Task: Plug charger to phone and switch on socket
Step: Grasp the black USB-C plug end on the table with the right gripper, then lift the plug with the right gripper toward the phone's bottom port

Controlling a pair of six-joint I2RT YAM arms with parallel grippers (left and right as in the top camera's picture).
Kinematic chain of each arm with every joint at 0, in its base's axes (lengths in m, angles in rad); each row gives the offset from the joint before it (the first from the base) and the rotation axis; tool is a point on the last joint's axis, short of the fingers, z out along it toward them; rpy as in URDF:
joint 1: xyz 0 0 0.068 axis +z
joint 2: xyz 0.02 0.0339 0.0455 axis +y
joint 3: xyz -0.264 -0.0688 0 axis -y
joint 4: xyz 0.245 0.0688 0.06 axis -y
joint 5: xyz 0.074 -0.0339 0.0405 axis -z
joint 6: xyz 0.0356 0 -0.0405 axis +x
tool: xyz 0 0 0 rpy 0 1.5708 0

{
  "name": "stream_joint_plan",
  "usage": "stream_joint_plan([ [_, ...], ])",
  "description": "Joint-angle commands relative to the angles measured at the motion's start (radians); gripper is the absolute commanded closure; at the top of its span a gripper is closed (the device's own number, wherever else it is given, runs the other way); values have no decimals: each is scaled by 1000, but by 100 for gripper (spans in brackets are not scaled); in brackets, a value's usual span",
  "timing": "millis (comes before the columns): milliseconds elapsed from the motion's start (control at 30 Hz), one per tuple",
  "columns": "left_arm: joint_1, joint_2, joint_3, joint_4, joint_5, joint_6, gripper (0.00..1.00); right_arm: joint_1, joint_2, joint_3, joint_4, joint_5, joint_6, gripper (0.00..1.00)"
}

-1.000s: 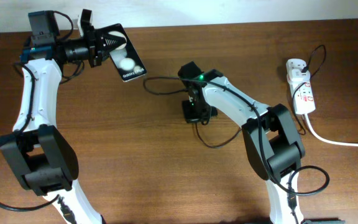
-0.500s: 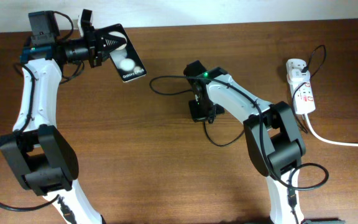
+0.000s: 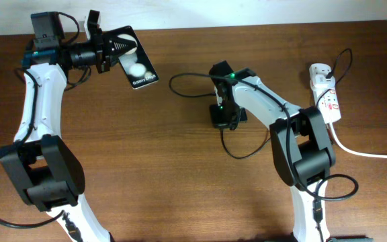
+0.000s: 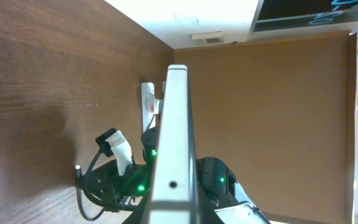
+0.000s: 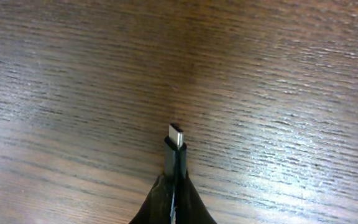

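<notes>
At the upper left of the overhead view, the left gripper [image 3: 117, 48] was clamped on the upper end of the phone [image 3: 136, 64], which slanted down and to the right above the table [image 3: 146, 175]. White lettering near the phone's lower end read "Galaxy"; the smaller characters after it could not be resolved. Two white round spots showed on its glossy face. In the left wrist view the phone appeared edge-on as a pale vertical strip up the centre of the frame.

Near the upper centre of the overhead view, the right gripper [image 3: 223, 118] pointed down at the table. In the right wrist view its fingers [image 5: 191, 208] were closed on the charger [image 5: 175, 154], with the metal connector tip protruding just above the wood grain.

The socket [image 3: 326, 94] lay at the upper right edge, carrying small red marks too small to read.

Compared with the frame 0.5 s earlier, the right gripper and the charger's cable loop had shifted to the right, toward the socket. The left gripper, the phone and the socket had not moved.
</notes>
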Motion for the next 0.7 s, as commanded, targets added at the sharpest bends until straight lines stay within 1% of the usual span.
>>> stream_joint_plan([
  [0, 6, -4, 18, -1, 44, 16, 100, -5, 50, 10, -19, 8, 4, 96],
  [133, 5, -4, 18, -5, 44, 17, 100, -6, -39, 14, -26, -72, -7, 96],
  [200, 1, -4, 18, -14, 50, 47, 100, -23, -130, 14, -25, -163, -52, 96],
  [233, -1, -4, 18, -27, 51, 59, 100, -33, -178, 14, -20, -189, -53, 96],
  [367, -3, -5, 18, -114, 60, 155, 100, -101, -419, 13, -24, -400, -181, 96],
  [433, -3, -5, 18, -127, 60, 159, 100, -126, -469, 13, -51, -475, -226, 96],
  [533, -19, -5, 18, -134, 74, 185, 100, -158, -544, -9, -90, -652, -330, 96],
  [600, -36, -5, 18, -135, 74, 190, 100, -163, -569, -35, -89, -716, -341, 96],
  [667, -60, -4, 18, -135, 103, 238, 100, -163, -594, -71, -84, -761, -340, 96],
])
